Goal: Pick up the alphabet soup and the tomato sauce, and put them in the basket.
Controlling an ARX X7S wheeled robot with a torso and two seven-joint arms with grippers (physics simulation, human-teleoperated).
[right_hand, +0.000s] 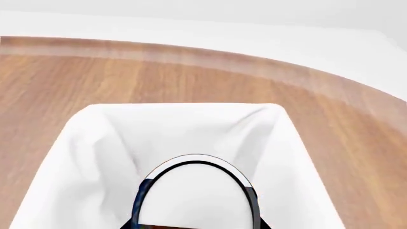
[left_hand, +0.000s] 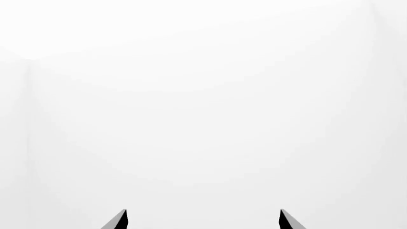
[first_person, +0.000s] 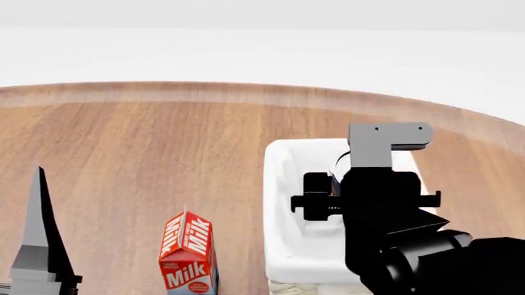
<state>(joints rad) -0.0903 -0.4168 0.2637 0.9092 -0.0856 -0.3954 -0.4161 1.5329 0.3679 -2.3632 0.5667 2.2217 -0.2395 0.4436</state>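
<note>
The alphabet soup can (right_hand: 194,195), with a pale lid and a dark blue rim, sits between the fingers of my right gripper (right_hand: 194,227). It hangs over the inside of the basket (right_hand: 76,157), which is cream-white with a white cloth liner. In the head view my right arm (first_person: 377,209) reaches over the basket (first_person: 283,184) and hides the can. My left gripper (left_hand: 203,220) is open and empty, facing only white; one of its fingers (first_person: 37,239) shows at the lower left of the head view. The tomato sauce is out of view.
A red and white milk carton (first_person: 189,258) stands on the wooden table (first_person: 147,141), just left of the basket's near corner. The table's curved far edge (first_person: 246,92) meets a white floor behind.
</note>
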